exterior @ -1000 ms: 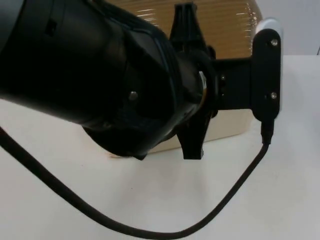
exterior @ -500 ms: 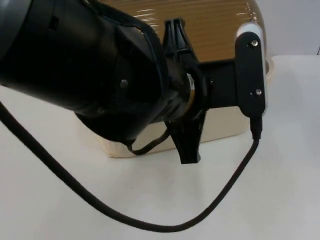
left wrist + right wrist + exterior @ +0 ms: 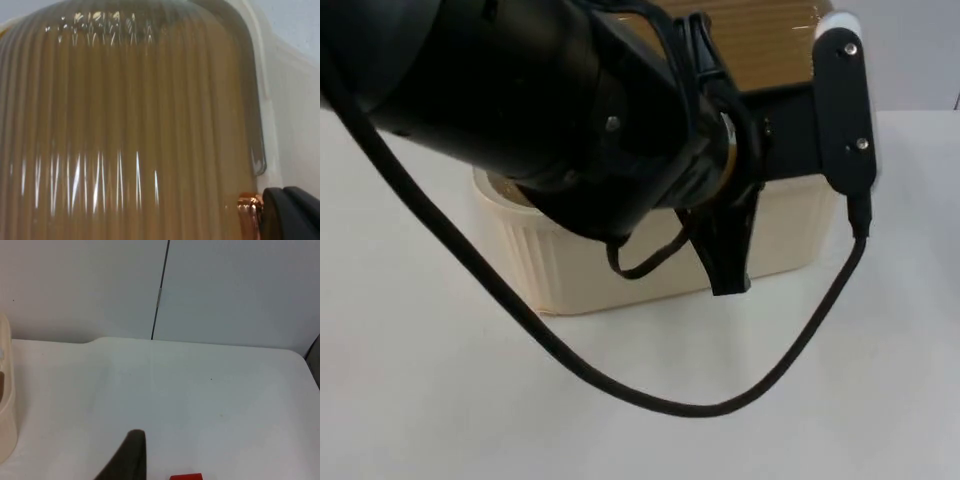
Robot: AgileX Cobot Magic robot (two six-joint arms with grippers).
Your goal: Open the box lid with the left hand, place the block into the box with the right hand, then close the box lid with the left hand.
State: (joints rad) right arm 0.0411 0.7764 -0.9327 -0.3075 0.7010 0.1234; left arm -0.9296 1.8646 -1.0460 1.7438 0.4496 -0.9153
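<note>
We judge the first step under way: the left gripper (image 3: 725, 235) is at the cream box (image 3: 570, 270), right against its ribbed amber lid (image 3: 130, 125), which looks raised off the box, though we cannot tell whether the fingers are spread or clamped on it. The right arm waits with the red block (image 3: 186, 476) on the table just ahead of the right gripper (image 3: 127, 460), whose grip we cannot read either. Placing the block and closing the lid remain.
</note>
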